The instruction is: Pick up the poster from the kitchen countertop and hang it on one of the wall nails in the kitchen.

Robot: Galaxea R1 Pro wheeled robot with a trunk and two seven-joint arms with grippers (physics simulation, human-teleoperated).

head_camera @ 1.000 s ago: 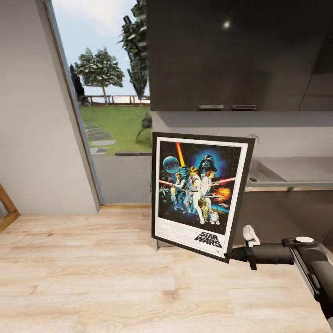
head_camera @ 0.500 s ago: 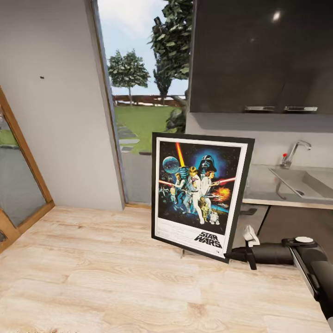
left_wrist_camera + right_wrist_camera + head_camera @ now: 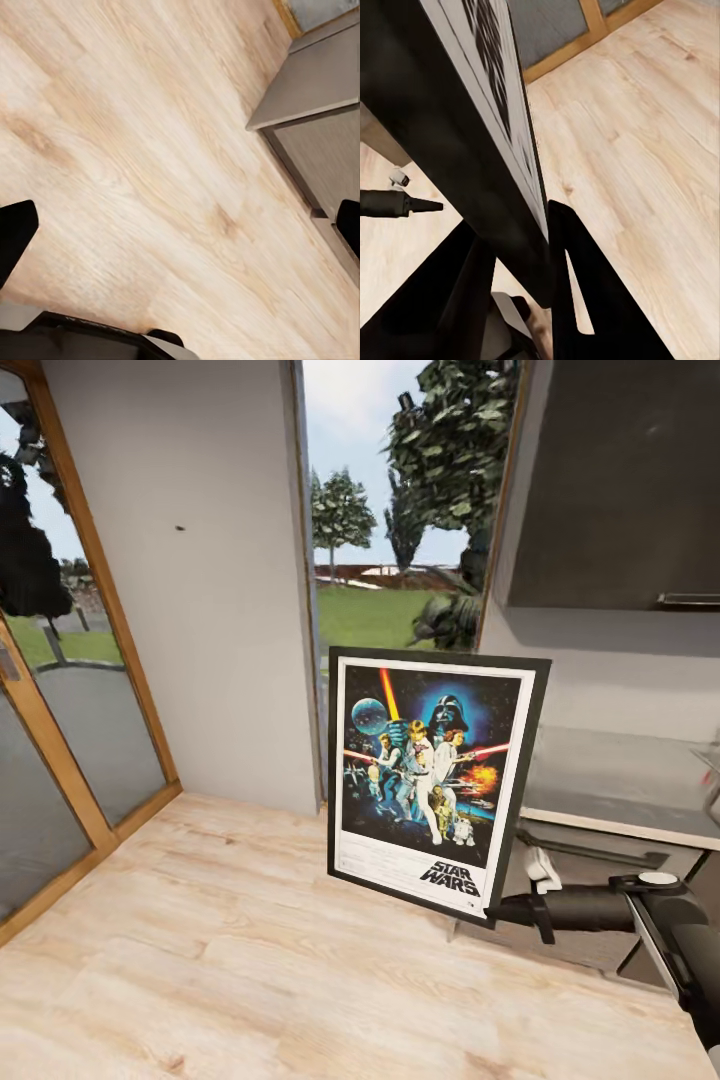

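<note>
While the right gripper is clamping the lower corner of the poster, the robot is carrying it upright above the wooden floor, so the pick-up looks done and the step in hand is the trip to a nail. A small dark mark on the grey wall, probably a nail, is sitting high up between the glass door and the window. The next move is calling for the robot to come closer to that wall, raise the frame well above where it is now, and bring its back over the nail without tilting it. The kitchen counter is lying behind and to the right of the poster, which is no longer touching it. The right wrist view is showing what the head view is hiding: the two dark fingers are closing on either side of the frame's black edge, seen from above. The left wrist view is looking down at the floor and a cabinet corner, with the left gripper standing wide open and holding nothing.
</note>
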